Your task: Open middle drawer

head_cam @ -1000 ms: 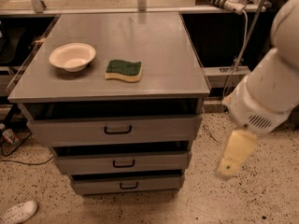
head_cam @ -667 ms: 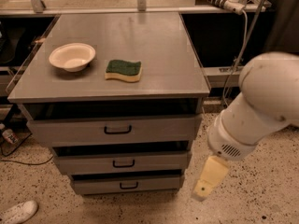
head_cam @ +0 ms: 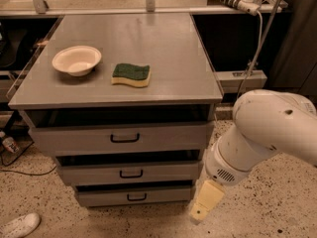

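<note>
The middle drawer (head_cam: 99, 173) is a grey metal front with a small black bar handle (head_cam: 131, 173), between a taller top drawer (head_cam: 74, 141) and a narrower bottom drawer (head_cam: 104, 197). All three fronts stand slightly out from the cabinet. My gripper (head_cam: 204, 204) hangs low at the cabinet's right front corner, level with the bottom drawer and to the right of the handles. It touches nothing. The white arm (head_cam: 267, 128) rises behind it on the right.
A cream bowl (head_cam: 77, 60) and a green and yellow sponge (head_cam: 131, 75) lie on the grey cabinet top (head_cam: 163, 48). A white shoe (head_cam: 19, 225) lies on the speckled floor at the lower left. A shelf with cables stands behind the cabinet.
The arm has swung left and down, carrying the gripper from the right of the cabinet to its lower right front corner. The drawers have not moved.
</note>
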{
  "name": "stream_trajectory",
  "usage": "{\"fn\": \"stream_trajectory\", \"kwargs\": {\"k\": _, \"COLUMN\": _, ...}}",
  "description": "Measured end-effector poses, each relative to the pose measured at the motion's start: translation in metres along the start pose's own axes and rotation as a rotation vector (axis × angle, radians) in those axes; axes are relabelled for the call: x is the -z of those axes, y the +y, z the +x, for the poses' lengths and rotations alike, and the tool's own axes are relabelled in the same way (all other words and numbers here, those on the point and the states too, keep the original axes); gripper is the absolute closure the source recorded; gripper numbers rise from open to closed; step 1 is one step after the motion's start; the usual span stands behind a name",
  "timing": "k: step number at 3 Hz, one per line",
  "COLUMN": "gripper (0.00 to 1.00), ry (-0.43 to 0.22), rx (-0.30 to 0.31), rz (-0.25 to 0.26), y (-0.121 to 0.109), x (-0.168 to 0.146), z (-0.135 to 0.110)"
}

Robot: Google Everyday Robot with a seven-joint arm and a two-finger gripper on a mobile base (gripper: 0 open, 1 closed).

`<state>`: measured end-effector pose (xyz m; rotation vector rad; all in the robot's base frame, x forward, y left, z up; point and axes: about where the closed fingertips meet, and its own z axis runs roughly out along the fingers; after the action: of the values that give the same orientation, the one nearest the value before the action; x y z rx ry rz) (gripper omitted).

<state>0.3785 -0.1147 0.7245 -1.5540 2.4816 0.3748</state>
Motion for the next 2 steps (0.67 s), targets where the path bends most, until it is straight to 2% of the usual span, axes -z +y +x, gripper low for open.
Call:
{"fn": "stream_trajectory", "kwargs": {"k": 1, "gripper": 0.0, "ry": -0.038, "rx": 0.037, "rz": -0.019, "y": 0.0, "x": -0.034, "z": -0.008}}
{"fn": "stream_trajectory", "kwargs": {"k": 2, "gripper": 0.0, "ry": -0.119, "rx": 0.099, "rz": -0.037, "y": -0.008, "x": -0.09, "z": -0.034}}
